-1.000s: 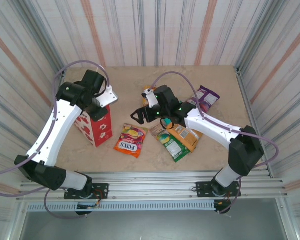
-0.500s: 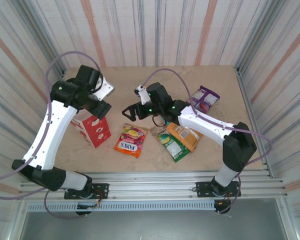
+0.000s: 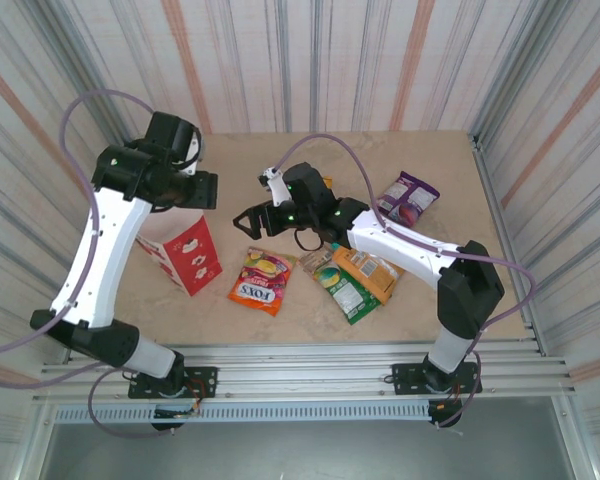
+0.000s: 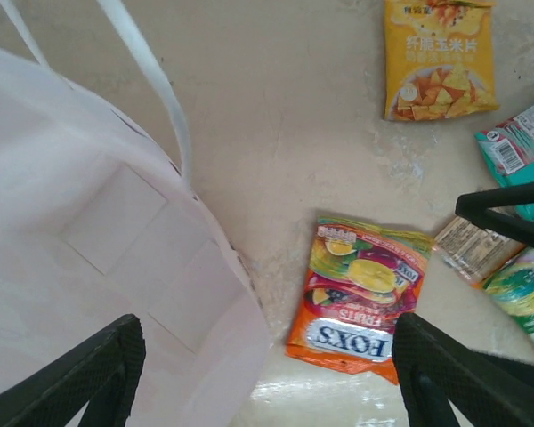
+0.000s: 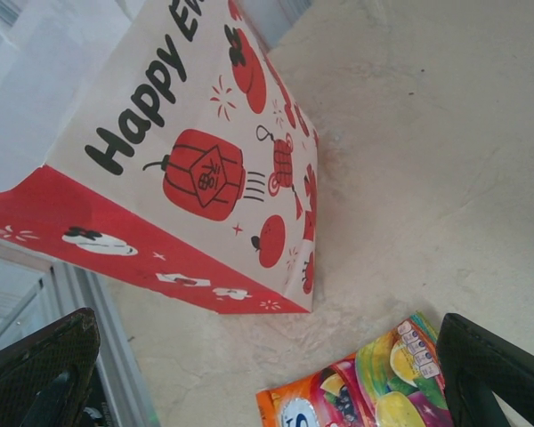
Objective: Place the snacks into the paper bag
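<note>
The left arm bends high at the upper left, its end effector [image 3: 208,190] released above the paper bag [image 3: 185,257], which stands left of centre. The right arm reaches left, its end effector [image 3: 248,222] also released, near the snacks [image 3: 263,280] on the counter [image 3: 280,165].

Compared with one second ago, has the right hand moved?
Yes. In the top view the right hand has shifted left past the unmoved FOX'S packet, toward the paper bag.

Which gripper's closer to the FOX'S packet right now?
Right. The right gripper hangs open just past the far edge of the FOX'S packet; the left gripper is farther off, open above the paper bag.
</note>
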You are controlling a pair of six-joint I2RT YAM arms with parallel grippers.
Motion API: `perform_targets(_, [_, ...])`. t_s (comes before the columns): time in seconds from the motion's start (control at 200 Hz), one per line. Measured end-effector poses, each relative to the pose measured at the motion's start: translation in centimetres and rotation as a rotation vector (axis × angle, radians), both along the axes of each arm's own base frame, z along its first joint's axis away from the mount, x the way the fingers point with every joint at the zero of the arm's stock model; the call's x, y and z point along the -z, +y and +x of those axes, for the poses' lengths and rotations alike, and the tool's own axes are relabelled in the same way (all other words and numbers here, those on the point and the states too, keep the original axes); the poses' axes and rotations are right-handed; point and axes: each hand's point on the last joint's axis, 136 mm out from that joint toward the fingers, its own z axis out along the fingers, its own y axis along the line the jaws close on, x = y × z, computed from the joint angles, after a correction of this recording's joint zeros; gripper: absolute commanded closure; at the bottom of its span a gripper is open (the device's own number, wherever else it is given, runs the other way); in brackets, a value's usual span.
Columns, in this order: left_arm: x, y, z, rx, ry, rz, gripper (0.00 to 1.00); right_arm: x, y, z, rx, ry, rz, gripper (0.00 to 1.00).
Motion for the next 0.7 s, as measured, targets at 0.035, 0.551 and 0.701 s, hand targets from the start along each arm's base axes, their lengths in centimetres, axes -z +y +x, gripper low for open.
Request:
perform_targets(0.035, [0.6, -0.2, 0.2, -0.017, 0.02, -0.008, 0.27, 0.0, 0.0, 0.0, 0.003, -0.001, -0.001, 0.01])
perform_targets(0.551, [6.4, 0.0, 3.1, -0.186, 0.098, 0.01, 0.46, 0.0, -0.7, 0.2, 0.034, -0.012, -0.016, 0.01])
perform_targets(0.701, [6.7, 0.6, 3.8, -0.219, 0.071, 0.036, 0.67, -0.3, -1.2, 0.2, 0.047, -0.019, -0.018, 0.01])
